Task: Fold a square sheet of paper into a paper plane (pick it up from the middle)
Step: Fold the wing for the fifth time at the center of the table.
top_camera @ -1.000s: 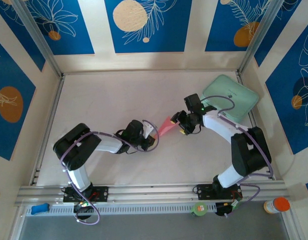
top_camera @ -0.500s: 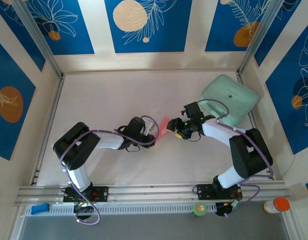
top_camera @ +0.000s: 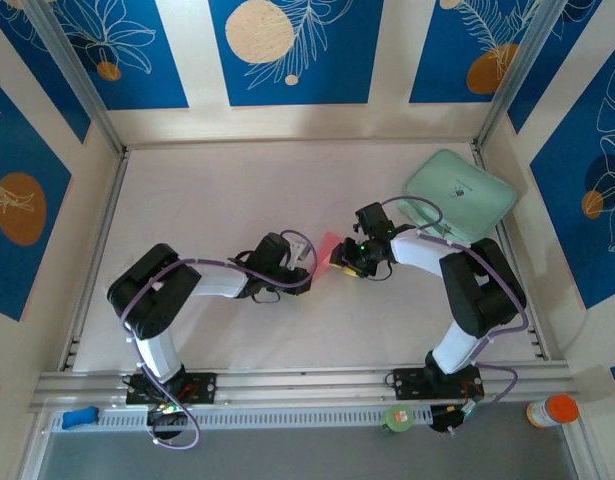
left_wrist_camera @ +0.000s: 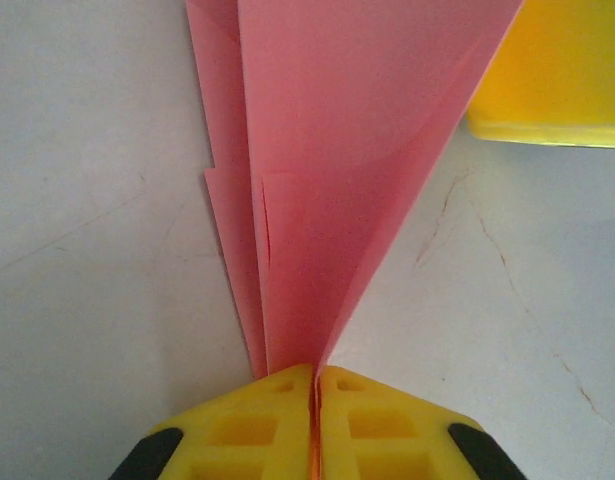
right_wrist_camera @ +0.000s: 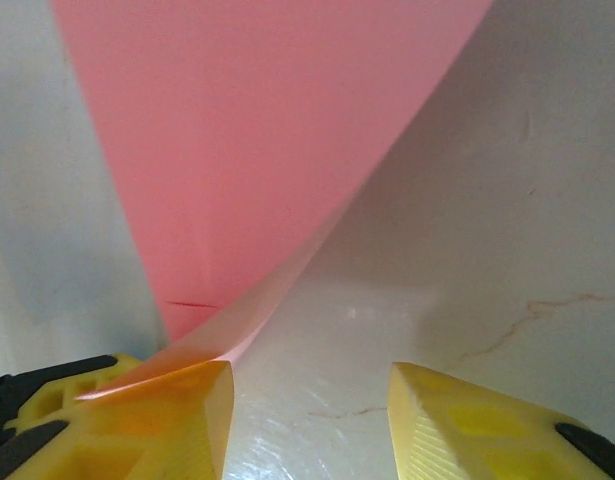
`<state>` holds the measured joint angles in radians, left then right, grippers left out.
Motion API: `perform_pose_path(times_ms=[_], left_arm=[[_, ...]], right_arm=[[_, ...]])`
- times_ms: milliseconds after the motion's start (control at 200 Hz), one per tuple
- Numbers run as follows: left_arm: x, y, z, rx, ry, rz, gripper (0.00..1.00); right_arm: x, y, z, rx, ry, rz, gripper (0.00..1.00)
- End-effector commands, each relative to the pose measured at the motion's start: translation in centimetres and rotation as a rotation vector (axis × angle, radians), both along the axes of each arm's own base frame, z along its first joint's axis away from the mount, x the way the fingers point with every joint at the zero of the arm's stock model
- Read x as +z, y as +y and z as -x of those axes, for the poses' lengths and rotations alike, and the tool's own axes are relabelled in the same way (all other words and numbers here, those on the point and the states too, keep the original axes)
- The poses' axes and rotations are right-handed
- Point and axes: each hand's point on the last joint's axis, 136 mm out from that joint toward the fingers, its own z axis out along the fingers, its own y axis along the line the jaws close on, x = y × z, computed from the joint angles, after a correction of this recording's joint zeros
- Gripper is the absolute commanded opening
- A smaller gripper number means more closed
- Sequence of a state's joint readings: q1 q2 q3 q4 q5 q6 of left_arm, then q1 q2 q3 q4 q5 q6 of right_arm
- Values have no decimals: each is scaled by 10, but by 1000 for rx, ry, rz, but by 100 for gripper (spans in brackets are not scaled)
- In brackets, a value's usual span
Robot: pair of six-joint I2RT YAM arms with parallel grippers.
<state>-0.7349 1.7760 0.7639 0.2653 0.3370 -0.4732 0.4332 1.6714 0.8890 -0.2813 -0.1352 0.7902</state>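
Firmly, L pincer nips plane tip.

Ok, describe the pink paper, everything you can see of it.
The pink paper is thin, salmon-coloured and folded into a narrow pointed shape of several creased layers that fan wider away from the tip. It sits mid-table between the arms, close to the pale table. The left end effector is shut on its narrow tip. At the wide end, one edge rests over a finger of the open right end effector.
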Motion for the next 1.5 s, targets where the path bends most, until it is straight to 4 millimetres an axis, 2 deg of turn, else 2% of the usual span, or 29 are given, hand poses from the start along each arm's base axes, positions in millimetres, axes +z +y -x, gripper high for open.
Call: perform_pose_path(times_ms=[0,155,305,545,925,1166,1326,1496], left_arm=[[-22,12,12,-9,61,-50,15],[-10,8,8,-24,19,-33,25],[-4,10,2,-19,-10,-48,26],[3,11,-3,-11,-40,-50,28],[25,7,-7,-69,-127,-51,33],[29,10,-12,-81,-171,-87,35],[39,15,-22,1,-186,-88,35],[45,22,-39,221,-114,-54,32]], right_arm=[[-2,7,-4,34,5,2,47],[-5,16,-9,54,18,-8,54],[-9,21,-10,67,26,-1,59],[-20,22,-10,85,62,65,61],[-12,26,-9,94,60,69,61],[1,39,-12,111,25,-21,61],[14,39,-16,93,-11,-61,59],[24,36,-22,53,-39,-106,55]])
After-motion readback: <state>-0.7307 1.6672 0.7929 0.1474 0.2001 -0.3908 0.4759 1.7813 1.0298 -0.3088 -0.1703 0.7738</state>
